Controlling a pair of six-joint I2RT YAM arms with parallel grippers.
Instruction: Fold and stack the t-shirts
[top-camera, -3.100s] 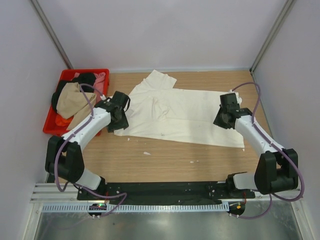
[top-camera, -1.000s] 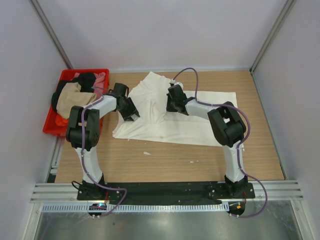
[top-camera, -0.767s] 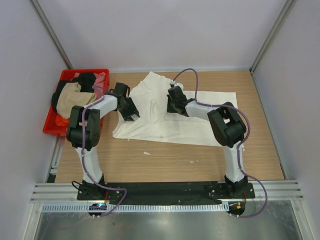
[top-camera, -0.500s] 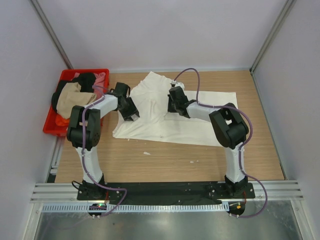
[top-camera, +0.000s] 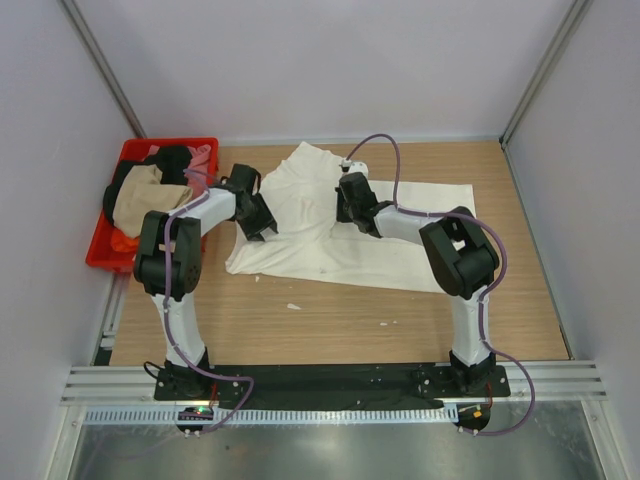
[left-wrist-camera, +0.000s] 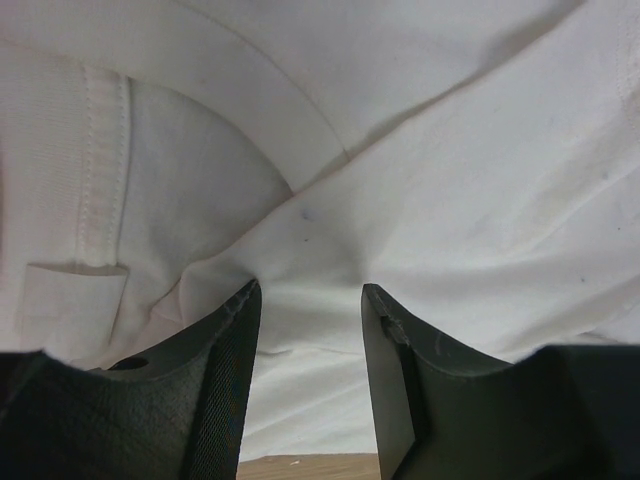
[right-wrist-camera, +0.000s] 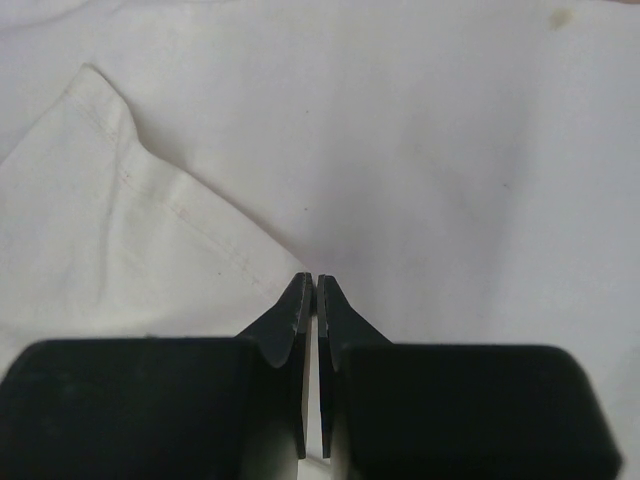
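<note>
Top view: the cream t-shirt (top-camera: 340, 250) lies spread over the far half of the table (top-camera: 330, 320), its left part rumpled and folded over itself. The right arm head covers the cloth under it, so its fingertips cannot be made out here. The left arm rises from the near edge, bends sharply at the elbow and reaches toward the shirt's left border, with the left gripper (top-camera: 262, 225) low over it. The right arm bends the same way and stretches left across the shirt, with the right gripper (top-camera: 345, 205) near the shirt's middle. At the far left corner a red crate (top-camera: 170, 143) holds a heap of tan (top-camera: 135, 205), black (top-camera: 172, 157), pink (top-camera: 203, 155) and orange (top-camera: 122, 240) t-shirts, which are tangled and partly hidden by each other.

Left wrist view: cream cloth (left-wrist-camera: 450, 180) fills the frame, and a hem and seam are blurred at the left. The left gripper (left-wrist-camera: 308, 290) has its fingers (left-wrist-camera: 225, 370) spread apart, tips down on the cloth, with creases gathering between them. A sliver of table (left-wrist-camera: 310, 468) shows at the bottom.

Right wrist view: the right gripper (right-wrist-camera: 310, 280) has its fingers (right-wrist-camera: 285, 320) pressed together with only a hairline slit between them. They pinch the stitched edge of a folded layer of the cream shirt (right-wrist-camera: 420, 150), and the tips hide the pinch itself
</note>
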